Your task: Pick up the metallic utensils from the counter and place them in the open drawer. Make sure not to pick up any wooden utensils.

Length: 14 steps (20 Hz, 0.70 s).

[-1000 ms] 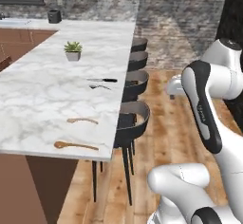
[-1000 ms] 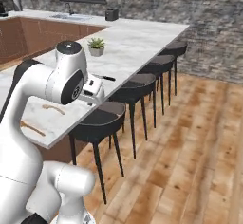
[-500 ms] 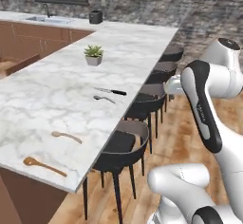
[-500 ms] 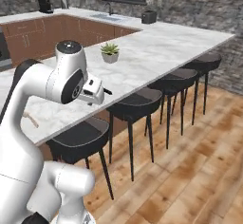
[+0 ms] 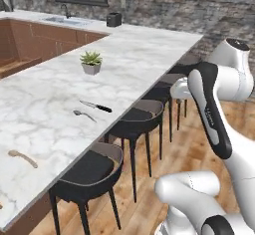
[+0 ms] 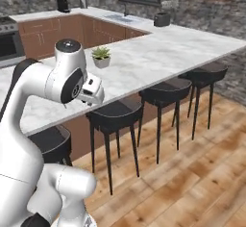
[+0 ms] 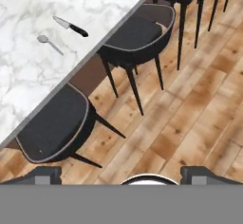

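Note:
On the white marble counter (image 5: 139, 55) lie the metallic utensils: a knife (image 5: 95, 106) with a silver blade and black handle, and beside it a small grey spoon (image 5: 83, 114). The hand view shows the knife (image 7: 70, 26) and spoon (image 7: 50, 44) at upper left, near the counter's edge. A wooden spoon (image 5: 22, 158) lies nearer on the slab. My gripper (image 7: 122, 175) is open and empty, held out over the stools and wooden floor, well off the counter. The open drawer is only partly in view.
Black stools (image 5: 89, 169) (image 5: 139, 117) stand in a row along the counter's near edge (image 7: 52, 123). A small potted plant (image 5: 91, 62) sits further back on the counter (image 6: 144, 62). A sink and dark canister lie at the far end.
The whole picture has shifted as the base moves, so the counter and stools appear from a new angle. The arm holds the same pose and the gripper stays open.

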{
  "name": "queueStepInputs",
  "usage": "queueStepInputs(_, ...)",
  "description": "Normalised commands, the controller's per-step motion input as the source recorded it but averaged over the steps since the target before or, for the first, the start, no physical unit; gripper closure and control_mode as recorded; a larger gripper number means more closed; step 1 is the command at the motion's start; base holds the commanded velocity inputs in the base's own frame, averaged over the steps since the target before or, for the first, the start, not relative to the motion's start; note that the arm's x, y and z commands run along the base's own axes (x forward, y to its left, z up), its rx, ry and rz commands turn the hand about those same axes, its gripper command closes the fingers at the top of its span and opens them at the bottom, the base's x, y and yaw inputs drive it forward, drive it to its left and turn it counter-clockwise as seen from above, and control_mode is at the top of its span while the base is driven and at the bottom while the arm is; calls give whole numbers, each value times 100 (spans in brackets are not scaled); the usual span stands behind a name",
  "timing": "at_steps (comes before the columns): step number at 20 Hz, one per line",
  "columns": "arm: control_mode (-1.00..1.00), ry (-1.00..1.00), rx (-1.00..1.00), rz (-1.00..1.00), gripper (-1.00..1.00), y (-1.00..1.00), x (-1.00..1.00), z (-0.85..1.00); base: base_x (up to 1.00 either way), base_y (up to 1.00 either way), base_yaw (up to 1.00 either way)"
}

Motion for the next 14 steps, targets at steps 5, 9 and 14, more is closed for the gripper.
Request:
queueStepInputs(5,100,0,0,0,-100,0,0,0,35,-99,39)
queueStepInputs(9,100,0,0,0,-100,0,0,0,70,-44,43)
queueStepInputs(14,100,0,0,0,-100,0,0,0,77,-34,58)
